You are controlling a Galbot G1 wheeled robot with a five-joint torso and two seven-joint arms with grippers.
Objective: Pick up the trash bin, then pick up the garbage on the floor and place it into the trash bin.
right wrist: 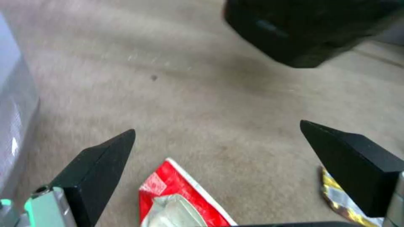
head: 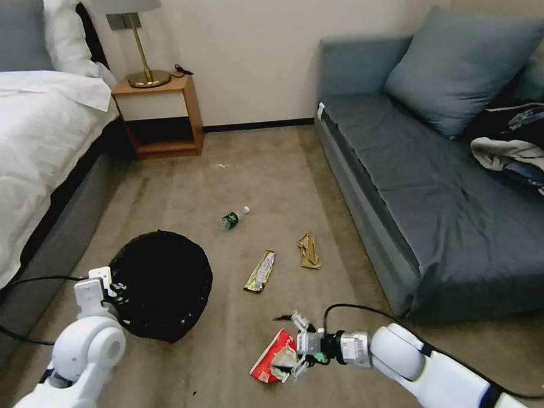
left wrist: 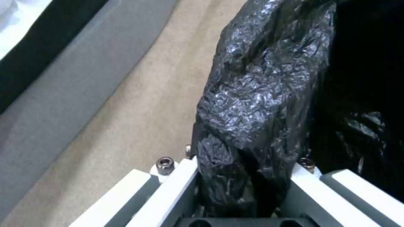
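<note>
Head view: left gripper [head: 107, 287] holds the trash bin [head: 161, 284] aloft; right gripper [head: 297, 346] hovers spread over the red-and-white wrapper [head: 268, 357].

Left wrist: jaws clamp the bag-lined rim.

Right wrist: the wrapper lies between the fingers [right wrist: 101, 164]; descending and closing seems next.

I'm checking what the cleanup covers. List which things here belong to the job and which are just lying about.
Belongs to the job:
- trash bin, rim gripped by the left hand
- red-and-white wrapper, under the open right hand
- yellow-silver wrapper
- crumpled brown paper
- small bottle

Just lying about:
- clothes heap on the sofa
- lamp
- nightstand
- bed
</note>
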